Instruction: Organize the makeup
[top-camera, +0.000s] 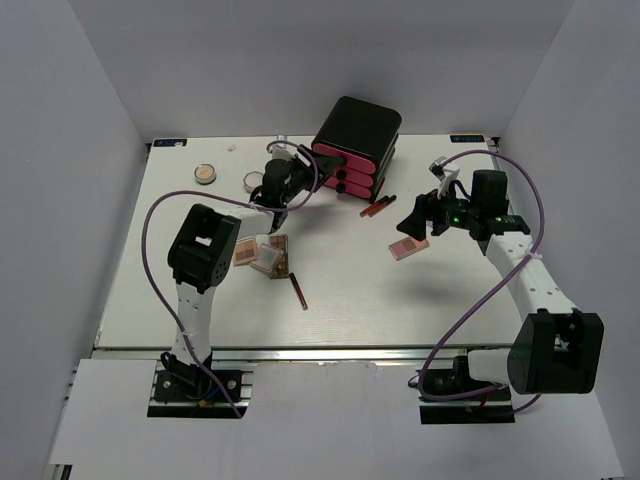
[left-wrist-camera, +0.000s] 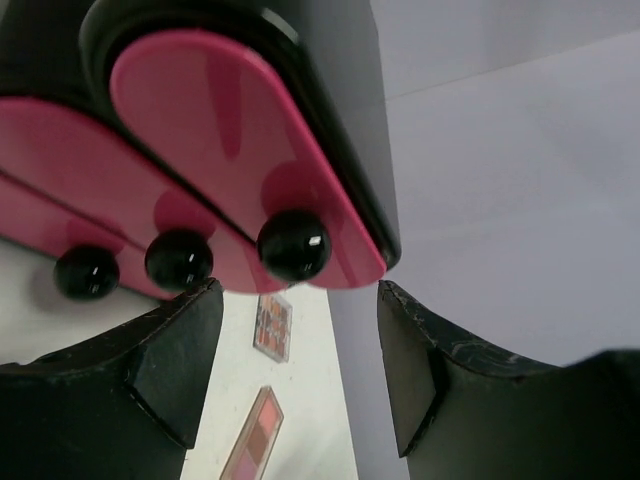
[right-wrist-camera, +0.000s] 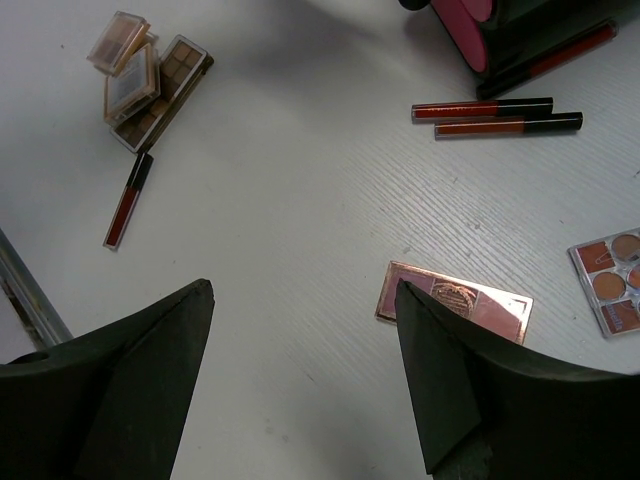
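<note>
The black box with three pink drawers (top-camera: 355, 145) stands at the back centre. My left gripper (top-camera: 306, 172) is open right at the drawer fronts; in the left wrist view the gripper (left-wrist-camera: 298, 300) has the top drawer's black knob (left-wrist-camera: 293, 243) just above the gap between its jaws. My right gripper (top-camera: 412, 222) is open and empty above a flat pink palette (top-camera: 408, 247), which lies by the right finger in the right wrist view (right-wrist-camera: 455, 300). Two round compacts (top-camera: 206, 174) (top-camera: 253, 181) sit at the back left. A stack of palettes (top-camera: 265, 255) and a dark red stick (top-camera: 298, 292) lie mid-table.
Two dark red sticks (right-wrist-camera: 482, 108) (right-wrist-camera: 508, 125) lie in front of the box, a third (right-wrist-camera: 545, 62) against its base. A small palette with round pans (right-wrist-camera: 608, 285) lies at the right. White walls close in the table on three sides.
</note>
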